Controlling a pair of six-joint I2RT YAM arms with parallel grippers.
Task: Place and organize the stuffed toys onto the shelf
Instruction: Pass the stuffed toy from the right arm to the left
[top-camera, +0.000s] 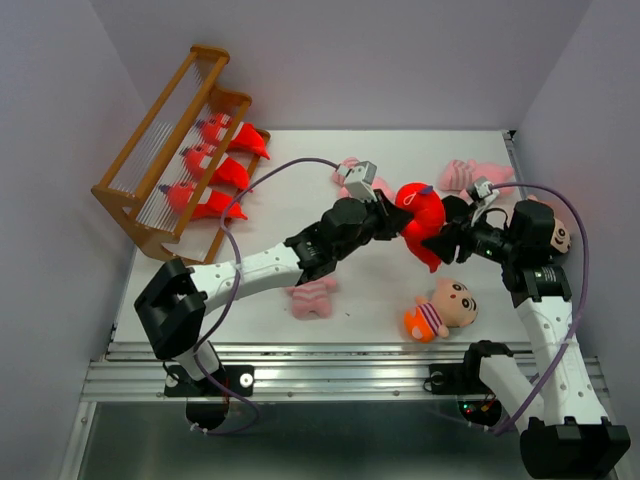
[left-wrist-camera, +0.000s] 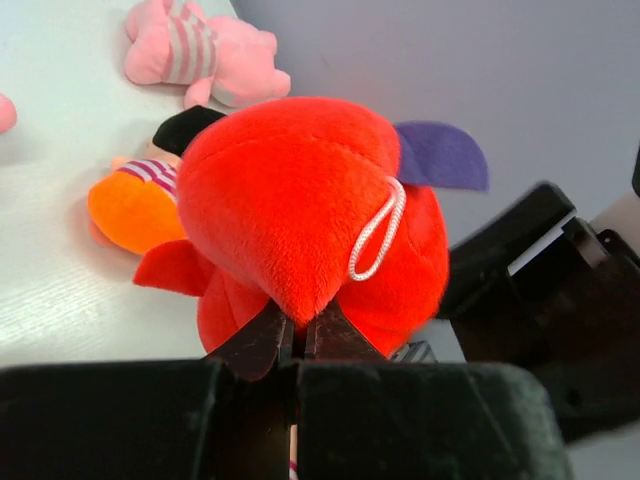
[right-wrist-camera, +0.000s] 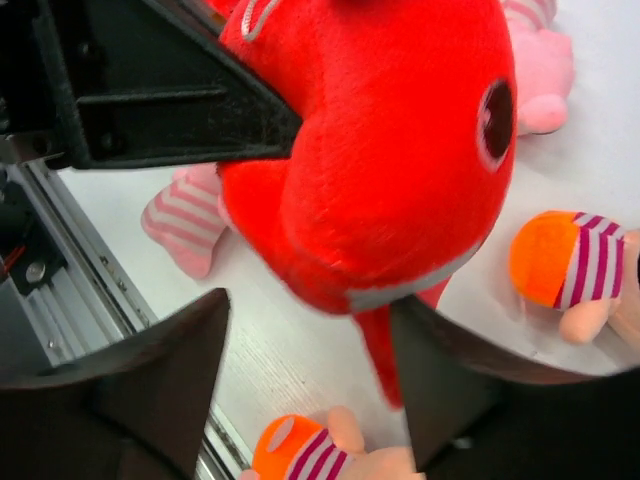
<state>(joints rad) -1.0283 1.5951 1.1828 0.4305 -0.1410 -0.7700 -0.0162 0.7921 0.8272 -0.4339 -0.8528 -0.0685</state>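
Note:
A red monster (top-camera: 420, 215) hangs above the table between both arms. My left gripper (top-camera: 385, 215) is shut on a pinch of its plush, and the left wrist view shows the jaws (left-wrist-camera: 298, 325) clamped on the red monster (left-wrist-camera: 300, 200). My right gripper (top-camera: 445, 235) is open. In the right wrist view its fingers (right-wrist-camera: 308, 330) stand wide apart under the red monster (right-wrist-camera: 400, 150), one fin beside the right finger. The shelf (top-camera: 160, 150) at the far left holds three red monsters (top-camera: 215, 165).
Pink pigs lie at front centre (top-camera: 312, 297), behind my left gripper (top-camera: 355, 175) and far right (top-camera: 470, 175). One boy doll (top-camera: 440, 310) lies near the front, another (top-camera: 545, 225) sits behind my right arm. Walls enclose the table.

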